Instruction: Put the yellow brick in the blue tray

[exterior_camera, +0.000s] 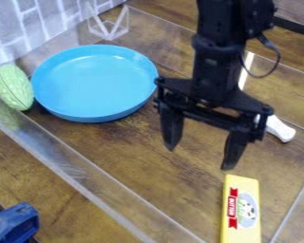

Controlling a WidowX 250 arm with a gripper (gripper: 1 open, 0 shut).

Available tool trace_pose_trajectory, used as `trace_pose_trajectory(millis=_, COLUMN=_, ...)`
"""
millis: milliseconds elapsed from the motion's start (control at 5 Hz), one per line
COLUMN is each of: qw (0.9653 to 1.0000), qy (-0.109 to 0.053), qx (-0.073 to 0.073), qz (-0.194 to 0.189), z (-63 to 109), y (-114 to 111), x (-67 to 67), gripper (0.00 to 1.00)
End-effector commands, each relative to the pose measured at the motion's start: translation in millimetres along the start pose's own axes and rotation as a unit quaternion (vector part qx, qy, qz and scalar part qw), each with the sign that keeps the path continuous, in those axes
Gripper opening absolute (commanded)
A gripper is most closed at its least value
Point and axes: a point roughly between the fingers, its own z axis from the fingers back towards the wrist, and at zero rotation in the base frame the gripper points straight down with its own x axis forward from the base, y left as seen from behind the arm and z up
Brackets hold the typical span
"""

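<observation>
The yellow brick [243, 209] lies flat on the wooden table at the lower right, its red-and-white label facing up. The blue tray [60, 106] rests at the upper left, round and shallow, with nothing in it. My gripper [205, 147] hangs pointing down between the two, just above and to the left of the brick's far end. Its black fingers [170, 128] are spread wide apart and hold nothing. It stands open.
A green ribbed object [11, 86] lies just left of the tray. A white-and-blue handheld tool [275, 123] sits behind the arm at the right, partly hidden. A blue thing [11, 226] pokes in at the bottom left corner.
</observation>
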Motion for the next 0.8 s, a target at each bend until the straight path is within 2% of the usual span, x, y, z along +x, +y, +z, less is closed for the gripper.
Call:
trace_pose_trajectory(millis=0, qw=0.9996, qy=-0.026, qx=-0.012, qz=-0.005, z=-2.3, y=-16, x=4.3, gripper=1.00)
trace_pose_trajectory(millis=400, qw=0.9989, qy=-0.042, qx=-0.019, qz=-0.001, z=-30.9, y=-30, x=4.5, gripper=1.00)
trace_pose_trajectory(millis=600, qw=0.9984, qy=-0.052, qx=-0.023, qz=-0.001, z=-35.2, y=-34, x=6.3, gripper=1.00)
